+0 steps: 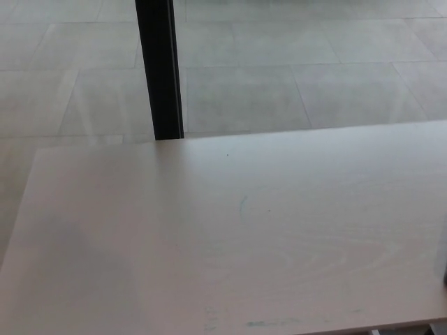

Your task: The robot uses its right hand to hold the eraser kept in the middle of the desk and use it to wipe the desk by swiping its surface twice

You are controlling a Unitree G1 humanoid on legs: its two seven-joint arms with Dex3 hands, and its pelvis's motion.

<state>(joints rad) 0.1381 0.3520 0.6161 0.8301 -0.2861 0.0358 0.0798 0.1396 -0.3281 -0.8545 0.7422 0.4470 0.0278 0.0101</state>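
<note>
Neither robot hand shows, so whether their fingers are spread or closed cannot be told. No eraser is visible either; a sliver of something dark at the far right edge is too small to name. The step in hand looks like lowering the right hand: tilting the view right seems wise. Counted left to right: one pale wooden desk (pixel 140 230), one black upright post (pixel 159 70), one faint greenish mark (pixel 243 204) mid-desk, one greenish smear (pixel 269 323) near the front edge.

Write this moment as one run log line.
desk: faint green marks | eraser: not visible | hands: not in view
</note>
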